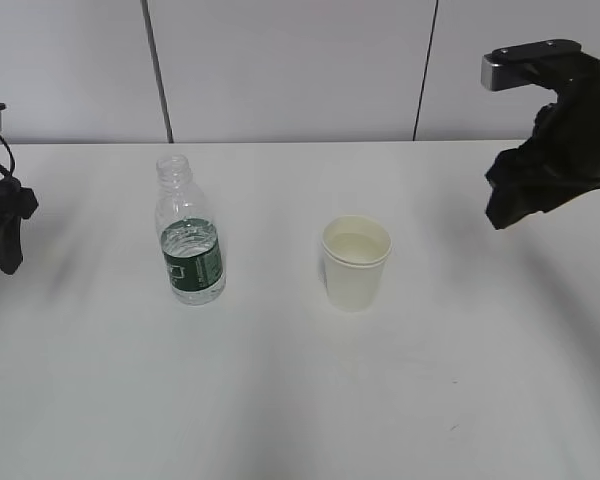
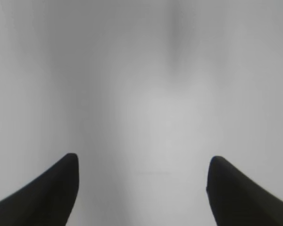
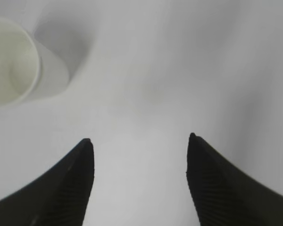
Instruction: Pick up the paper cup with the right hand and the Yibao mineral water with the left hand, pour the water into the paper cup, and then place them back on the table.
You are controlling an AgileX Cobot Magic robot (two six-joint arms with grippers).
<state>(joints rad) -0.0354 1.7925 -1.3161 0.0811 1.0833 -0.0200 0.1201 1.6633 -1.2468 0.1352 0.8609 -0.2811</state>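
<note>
The Yibao mineral water bottle [image 1: 189, 236], clear with a dark green label and no cap, stands upright on the white table [image 1: 300, 400], left of centre. The off-white paper cup [image 1: 356, 262] stands upright to its right with some water inside; it also shows at the upper left of the right wrist view [image 3: 16, 66]. My left gripper [image 1: 5, 250] is at the far left edge, apart from the bottle, open and empty [image 2: 142, 162]. My right gripper [image 1: 502, 212] hangs above the table to the right of the cup, open and empty [image 3: 139, 141].
A pale panelled wall with dark seams [image 1: 158, 70] runs behind the table's far edge. Only the bottle and cup stand on the tabletop.
</note>
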